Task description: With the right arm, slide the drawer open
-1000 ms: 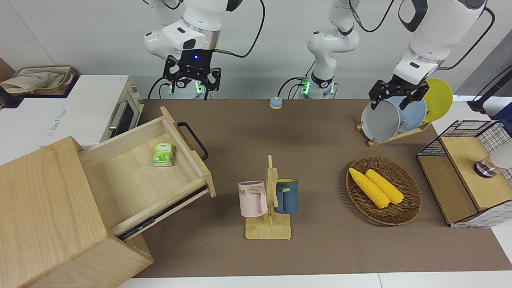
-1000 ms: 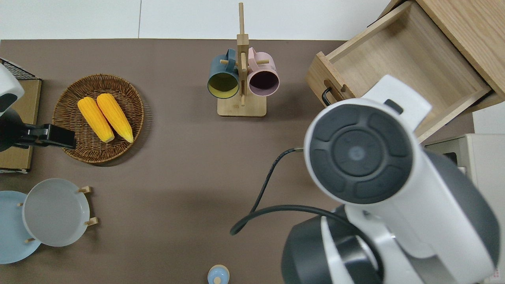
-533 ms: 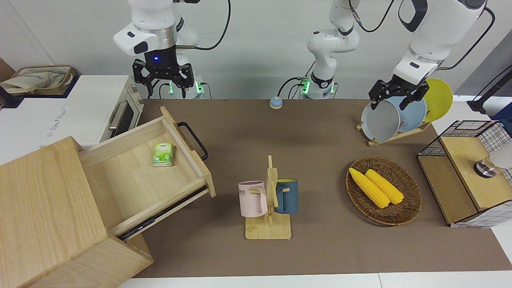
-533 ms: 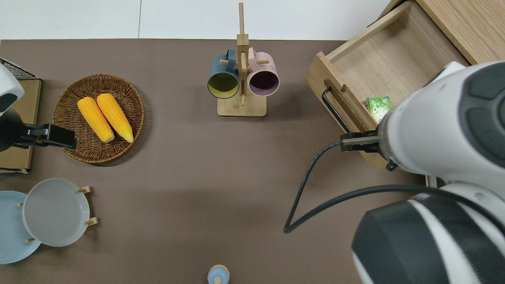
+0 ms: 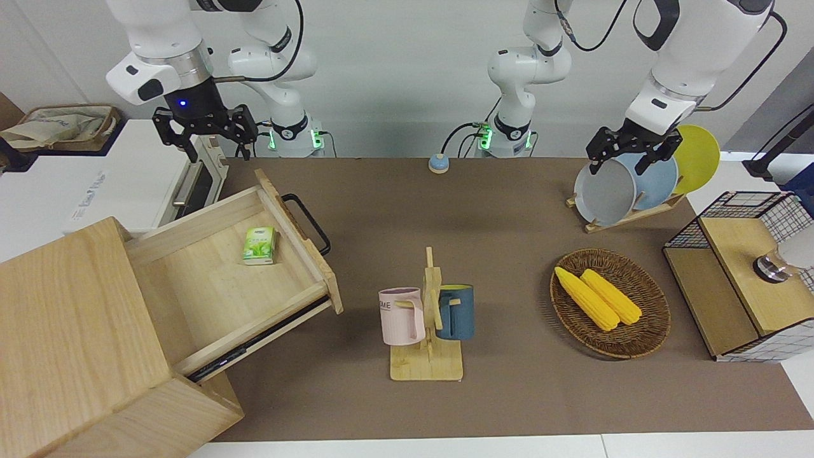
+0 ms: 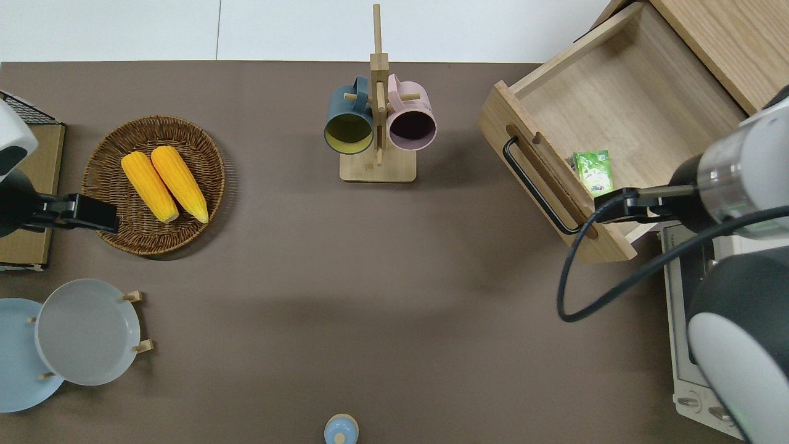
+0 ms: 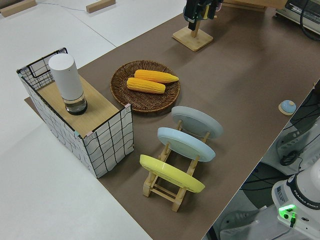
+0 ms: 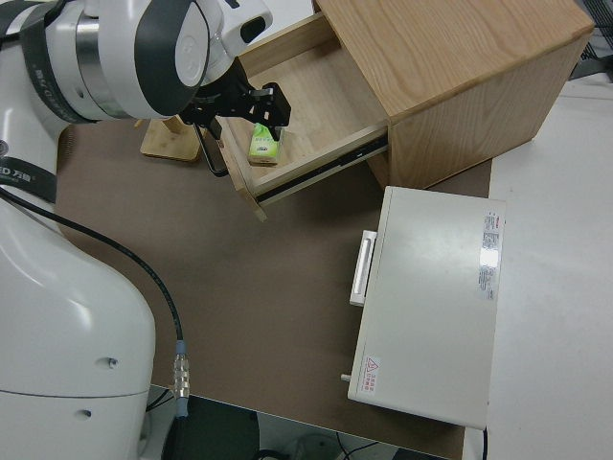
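I see drawer [image 5: 235,267] pulled out, green packet [image 5: 259,245] inside; right gripper [image 5: 205,129] fingers spread, empty; left arm parked, fingers unclear; brown desk [image 5: 509,254].

Light: was bright, even, from above.
Shadows: fell soft beside the mug rack [image 5: 427,318].
Blur: none.

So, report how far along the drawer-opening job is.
Done: the drawer stands pulled well out of the cabinet, a green packet visible inside. In hand: nothing; the right hand is open, up off the handle, by the toaster oven. Left: apparently nothing but parking. The left arm is parked.
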Tool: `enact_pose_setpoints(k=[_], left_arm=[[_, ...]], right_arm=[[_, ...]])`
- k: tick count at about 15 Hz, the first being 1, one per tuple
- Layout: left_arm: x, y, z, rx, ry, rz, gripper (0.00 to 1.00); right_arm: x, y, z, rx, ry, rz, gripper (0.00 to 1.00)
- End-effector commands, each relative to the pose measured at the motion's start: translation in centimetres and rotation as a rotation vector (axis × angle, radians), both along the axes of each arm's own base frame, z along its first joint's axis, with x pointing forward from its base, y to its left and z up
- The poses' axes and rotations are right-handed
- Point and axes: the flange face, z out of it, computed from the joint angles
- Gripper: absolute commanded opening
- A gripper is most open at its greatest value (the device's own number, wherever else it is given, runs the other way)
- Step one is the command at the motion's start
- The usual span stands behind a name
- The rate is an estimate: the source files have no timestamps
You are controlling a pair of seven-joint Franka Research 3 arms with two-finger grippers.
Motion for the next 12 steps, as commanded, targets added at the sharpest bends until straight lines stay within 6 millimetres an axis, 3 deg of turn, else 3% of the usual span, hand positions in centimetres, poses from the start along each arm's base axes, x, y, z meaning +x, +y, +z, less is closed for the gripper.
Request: enact_pose_setpoints(k=[1, 4, 12], left_arm=[[-0.3, -0.1, 0.5, 0.019, 0.005, 0.005, 0.99], [-0.3, -0.1, 0.6, 0.019, 0.003, 0.005, 0.99], [-0.3, -0.1, 0.5, 0.019, 0.005, 0.005, 0.99]], right_arm=[[0.5, -2.9, -1.8, 0.023, -0.004, 0.014, 0.985], [0.7, -3.7, -2.3, 0.036, 0.003, 0.007, 0.985], [0.8, -2.3, -2.3, 0.034, 0.008, -0.054, 0.985]])
